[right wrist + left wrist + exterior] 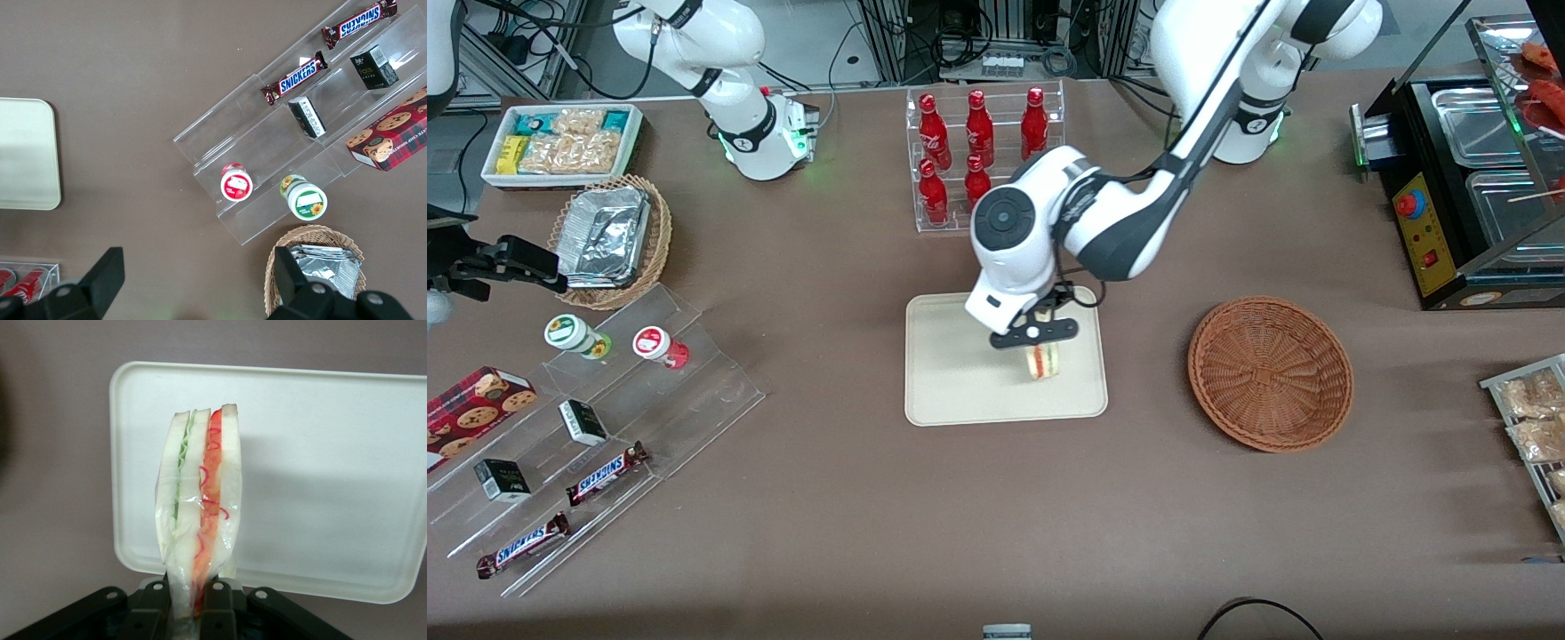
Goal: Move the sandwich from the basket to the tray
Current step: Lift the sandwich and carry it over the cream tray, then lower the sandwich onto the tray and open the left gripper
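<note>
Black two-finger end effector [1039, 342], left arm: closed on the wrapped sandwich [200, 513], fingers [217, 603] pinching its narrow end; positioned over the tray [960, 373], above the part of it lying toward the working arm's end.

Sandwich, triangular wedge in clear film: pale bread, green filling stripe on one side of its cut edge, red on the other. Held in the end effector, hanging below it over the tray surface; it does not touch the tray.

Tray, cream-beige, rectangular, rounded corners, low rim: directly beneath the end effector on the brown worktop [871, 516].

Basket [1270, 373], round, reddish-brown wicker: beside the tray toward the working arm's end, apart from the end effector, nothing in it.

Bottle rack [987, 151], clear acrylic, with red bottles: farther from the front camera than the end effector.

Acrylic stepped display [605, 436] with Snickers bars [605, 474], small dark boxes and two lidded cups: toward the parked arm's end, well apart.

Lighter wicker basket with foil container [609, 236], and white bin of snack packets [560, 142]: also toward the parked arm's end.
</note>
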`<state>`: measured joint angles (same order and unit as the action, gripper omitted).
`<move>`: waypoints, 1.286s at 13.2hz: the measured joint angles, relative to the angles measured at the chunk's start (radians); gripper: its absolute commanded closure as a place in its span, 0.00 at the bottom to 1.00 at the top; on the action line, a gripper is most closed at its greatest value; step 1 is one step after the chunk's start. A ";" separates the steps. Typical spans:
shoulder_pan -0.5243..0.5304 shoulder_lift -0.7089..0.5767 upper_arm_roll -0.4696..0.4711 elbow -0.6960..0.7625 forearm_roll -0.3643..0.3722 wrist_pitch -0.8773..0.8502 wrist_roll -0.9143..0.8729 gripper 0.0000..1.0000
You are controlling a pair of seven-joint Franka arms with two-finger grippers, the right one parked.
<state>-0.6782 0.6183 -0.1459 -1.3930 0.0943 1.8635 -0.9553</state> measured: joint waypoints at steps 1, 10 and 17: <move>-0.011 0.018 0.000 0.001 0.000 0.022 -0.007 1.00; -0.058 0.139 0.000 0.004 0.002 0.149 -0.009 1.00; -0.061 0.163 0.000 0.008 0.002 0.159 -0.007 0.01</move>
<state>-0.7396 0.7814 -0.1454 -1.3845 0.0966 2.0222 -0.9624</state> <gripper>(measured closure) 0.608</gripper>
